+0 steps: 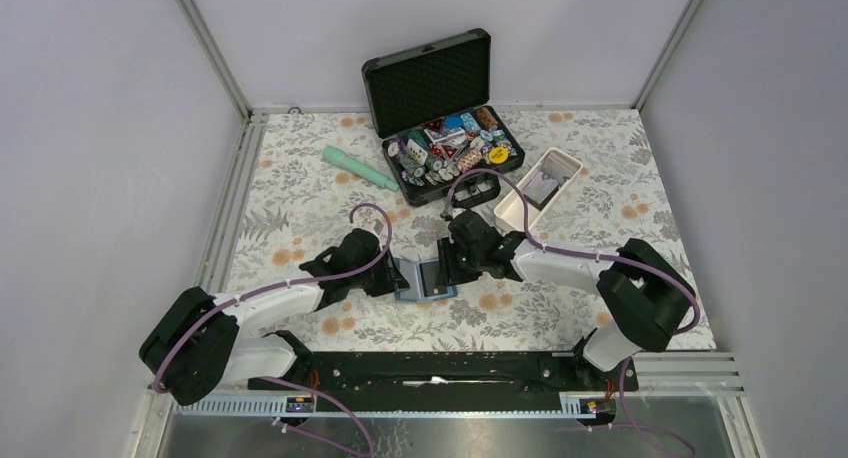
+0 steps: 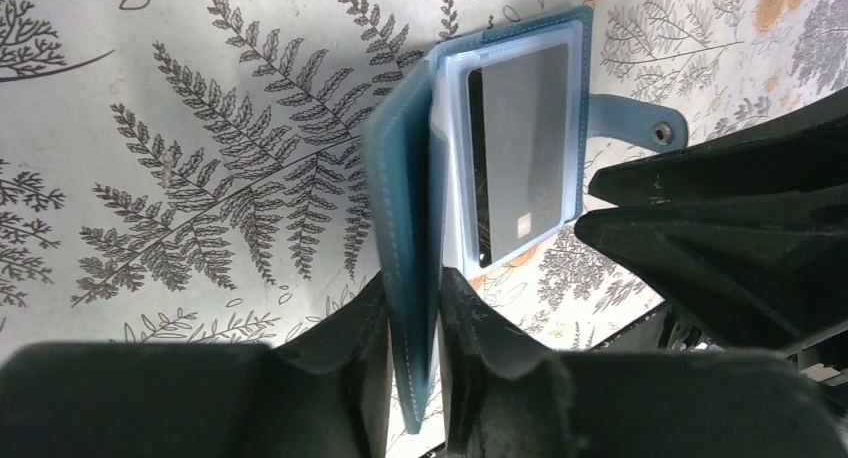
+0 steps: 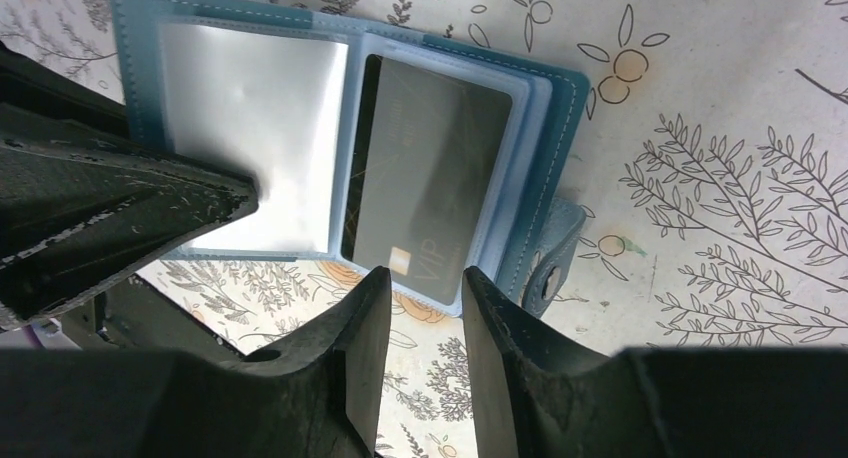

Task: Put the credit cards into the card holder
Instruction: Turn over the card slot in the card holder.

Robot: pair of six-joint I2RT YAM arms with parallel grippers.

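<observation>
The teal card holder lies open on the flowered cloth between my two grippers. My left gripper is shut on its left cover, which stands up on edge between the fingers. A dark grey credit card sits in a clear sleeve of the flat right half. In the right wrist view the same credit card shows a small gold square and "VIP". My right gripper stands open just short of the card's near edge, with nothing between its fingers. The snap tab sticks out to the right.
An open black foam-lined case full of poker chips stands at the back. A long white tray with something grey in it lies right of the case. A pale green tube lies to the left of it. Grey walls close in three sides.
</observation>
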